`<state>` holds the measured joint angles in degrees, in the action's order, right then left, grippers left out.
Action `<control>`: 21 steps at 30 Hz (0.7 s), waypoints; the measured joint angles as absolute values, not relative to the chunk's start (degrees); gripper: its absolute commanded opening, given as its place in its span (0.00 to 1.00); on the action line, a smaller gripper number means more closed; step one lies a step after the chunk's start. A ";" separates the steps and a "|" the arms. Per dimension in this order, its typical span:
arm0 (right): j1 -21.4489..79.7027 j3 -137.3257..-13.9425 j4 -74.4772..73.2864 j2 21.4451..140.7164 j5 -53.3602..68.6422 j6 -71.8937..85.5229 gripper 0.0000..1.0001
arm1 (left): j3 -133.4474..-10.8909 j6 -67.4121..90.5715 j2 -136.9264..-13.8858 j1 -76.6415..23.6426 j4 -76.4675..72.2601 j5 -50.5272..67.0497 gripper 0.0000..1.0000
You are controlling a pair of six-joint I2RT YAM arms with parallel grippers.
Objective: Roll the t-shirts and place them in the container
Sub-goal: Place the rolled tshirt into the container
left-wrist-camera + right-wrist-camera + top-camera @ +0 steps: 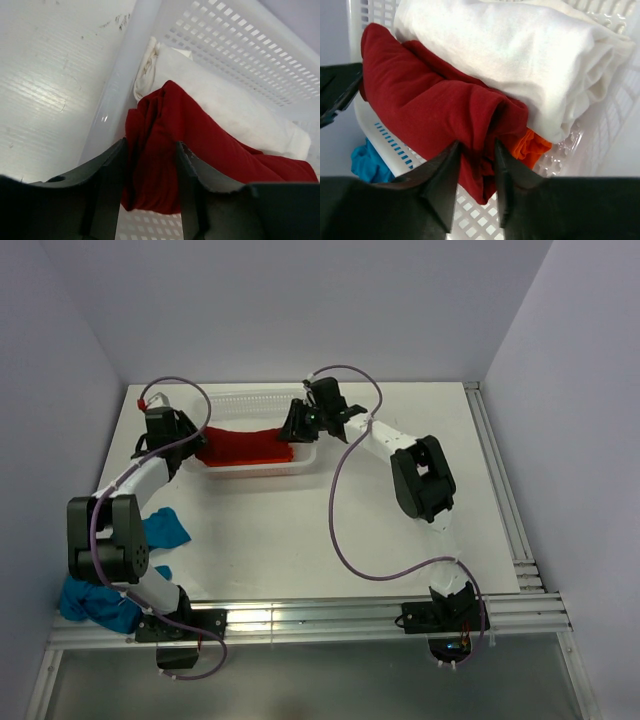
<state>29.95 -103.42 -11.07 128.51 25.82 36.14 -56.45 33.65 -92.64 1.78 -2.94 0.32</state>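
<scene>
A dark red t-shirt (245,445) lies as a roll in the white perforated basket (255,397). My left gripper (200,445) is at the roll's left end and my right gripper (290,432) at its right end. In the left wrist view the jaws of the left gripper (150,145) stand apart with the red t-shirt (200,140) loose between them. The right gripper (476,145) likewise straddles a fold of the red t-shirt (430,105), jaws apart. A white t-shirt (510,50) lies rolled behind it, and an orange t-shirt (532,147) shows underneath.
A teal-blue t-shirt (165,528) lies crumpled on the table beside the left arm, with more teal cloth (95,602) near that arm's base. The basket wall (240,40) rises close behind both grippers. Side walls enclose the table.
</scene>
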 measured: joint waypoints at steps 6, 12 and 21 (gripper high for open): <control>29.98 -103.39 -13.39 125.58 23.11 35.44 0.56 | -58.74 33.61 -87.37 1.15 2.42 -2.02 0.53; 30.28 -103.39 -14.17 121.16 21.52 34.72 0.56 | -60.60 33.65 -83.59 -0.95 3.97 -1.96 0.52; 33.08 -103.94 -10.07 122.45 28.18 37.08 0.33 | -60.40 35.24 -86.02 -4.71 1.72 6.11 0.50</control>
<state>33.08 -103.94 -10.07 122.45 28.18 37.08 -60.40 35.24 -86.02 -4.71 1.72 6.11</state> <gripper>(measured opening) 0.369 0.501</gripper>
